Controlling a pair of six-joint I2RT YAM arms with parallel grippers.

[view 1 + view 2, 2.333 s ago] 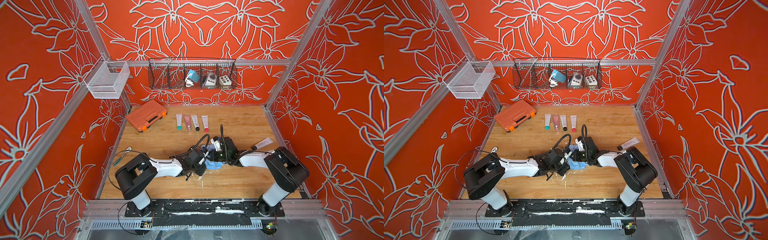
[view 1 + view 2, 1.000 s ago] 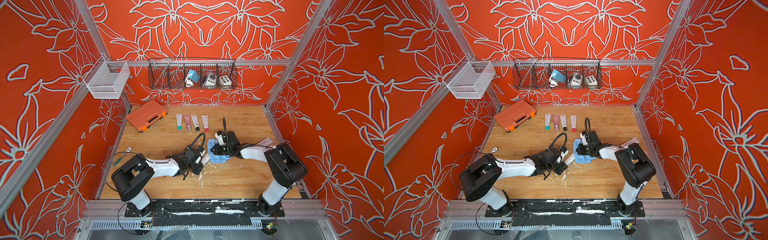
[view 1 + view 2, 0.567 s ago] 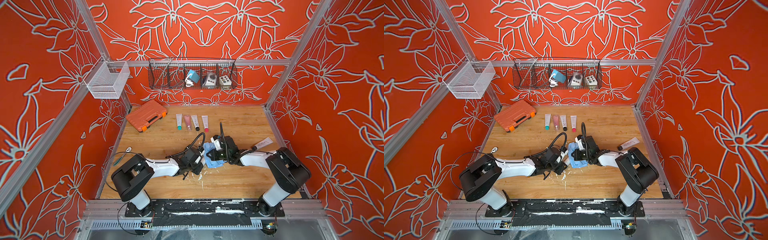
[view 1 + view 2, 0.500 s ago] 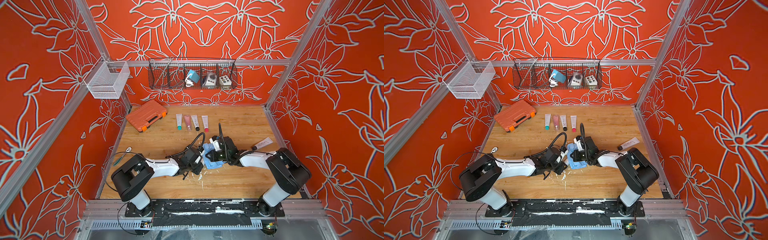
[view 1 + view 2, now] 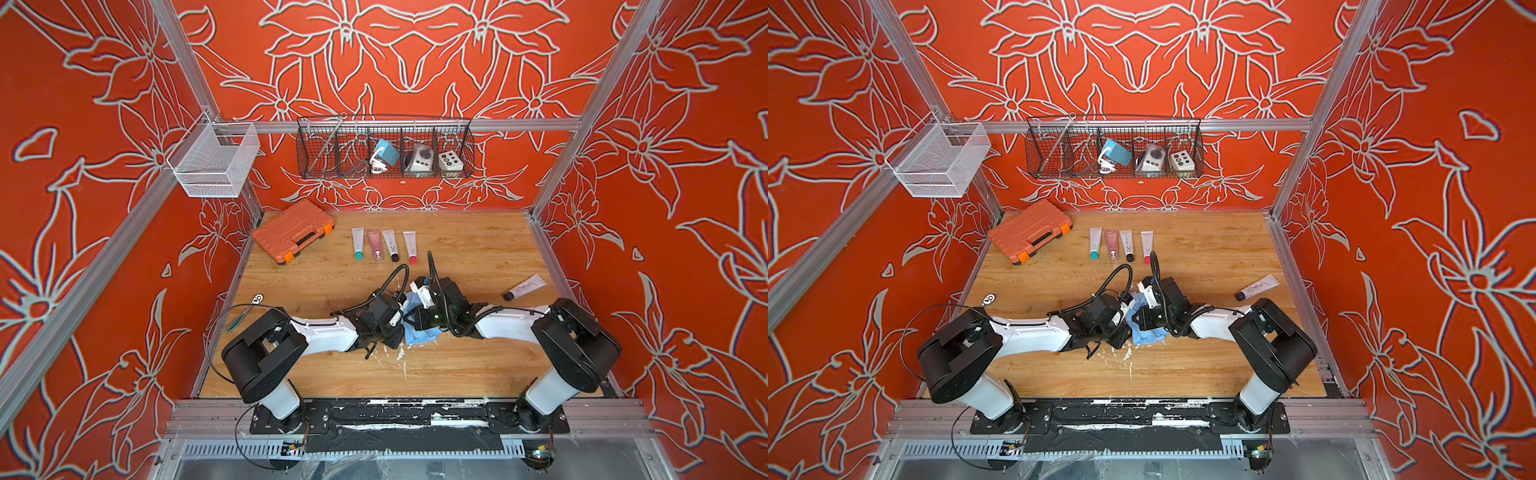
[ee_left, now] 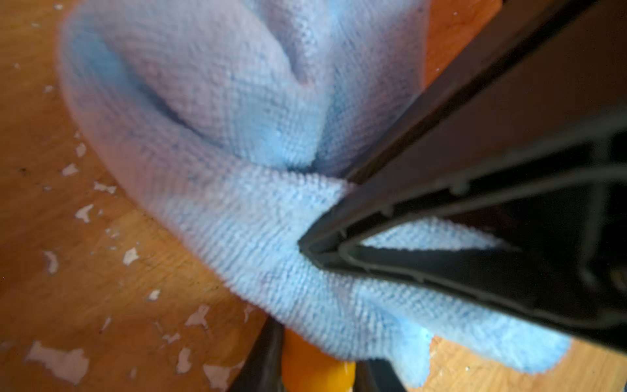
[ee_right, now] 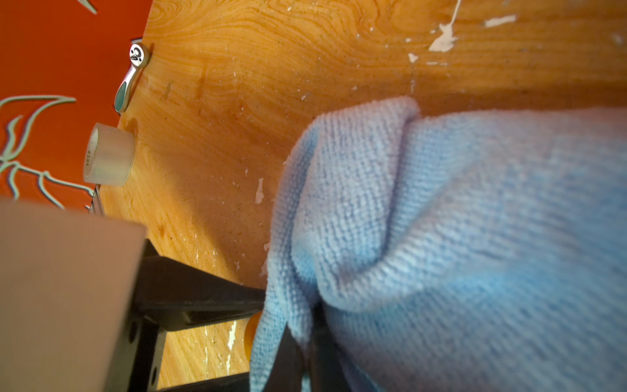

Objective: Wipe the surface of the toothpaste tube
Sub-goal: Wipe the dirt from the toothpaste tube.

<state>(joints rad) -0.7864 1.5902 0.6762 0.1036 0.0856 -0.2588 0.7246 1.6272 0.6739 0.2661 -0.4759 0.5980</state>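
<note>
My left gripper [image 6: 315, 366] is shut on the toothpaste tube [image 6: 317, 371]. Only an orange bit of the tube shows between the jaws. The blue cloth [image 6: 237, 169] drapes over the rest of it. My right gripper [image 7: 302, 342] is shut on a fold of that cloth [image 7: 458, 237]. In both top views the two grippers meet tip to tip at the table's middle, left gripper [image 5: 397, 330] against right gripper [image 5: 411, 322]. The cloth [image 5: 419, 336] is bunched between and under them, and the tube is hidden there.
Several small tubes [image 5: 384, 245] lie in a row at the back beside an orange tool case [image 5: 293, 230]. Another tube [image 5: 524, 287] lies by the right wall. A ratchet [image 5: 245, 311] and a tape roll [image 7: 108, 154] sit at the left edge. White flecks dot the wood [image 5: 399, 353].
My right gripper has slid the cloth from the back right along the tube toward my left gripper. The white tube that showed between them is now covered. The left arm has held still.
</note>
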